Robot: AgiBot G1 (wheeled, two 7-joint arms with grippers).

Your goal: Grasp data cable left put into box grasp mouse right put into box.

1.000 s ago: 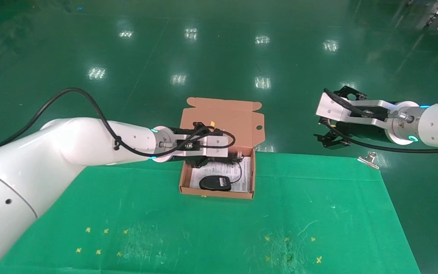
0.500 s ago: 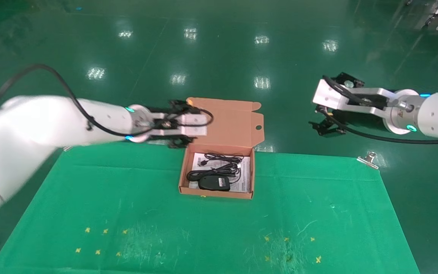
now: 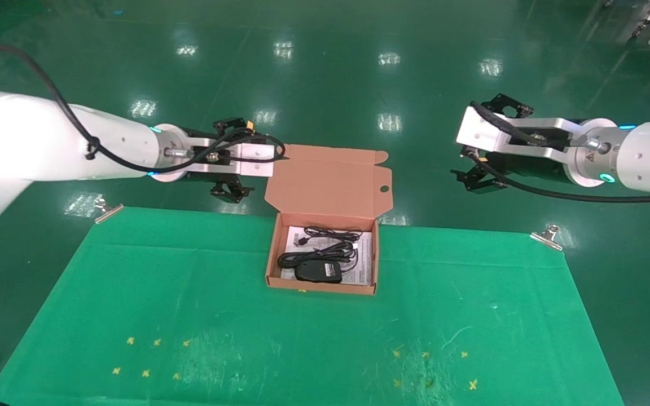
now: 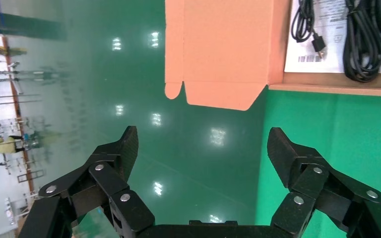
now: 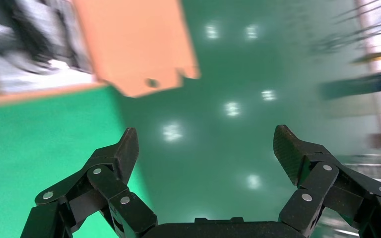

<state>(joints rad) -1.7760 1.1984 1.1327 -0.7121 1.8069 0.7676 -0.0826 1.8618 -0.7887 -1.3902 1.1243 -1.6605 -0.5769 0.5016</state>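
Observation:
The salmon-orange box (image 3: 272,265) sits at the far edge of the green mat with its flap lid (image 3: 328,180) raised. Inside, on a white leaflet, lie the black mouse (image 3: 318,271) at the front and the looped black data cable (image 3: 325,235) behind it. The left wrist view shows the data cable (image 4: 361,44) and the box lid (image 4: 218,49). My left gripper (image 3: 233,193) hangs open and empty above the floor, left of the lid. My right gripper (image 3: 474,181) is open and empty too, off to the right of the box (image 5: 129,49).
A green mat (image 3: 302,338) covers the table, held by metal clips at the far left (image 3: 108,211) and far right (image 3: 547,237) corners. Small yellow crosses (image 3: 150,355) mark the mat near its front. Shiny green floor lies beyond the table.
My left gripper has withdrawn from inside the box, rising and moving back to the left, and the data cable now lies in the box. The right gripper lifted slightly.

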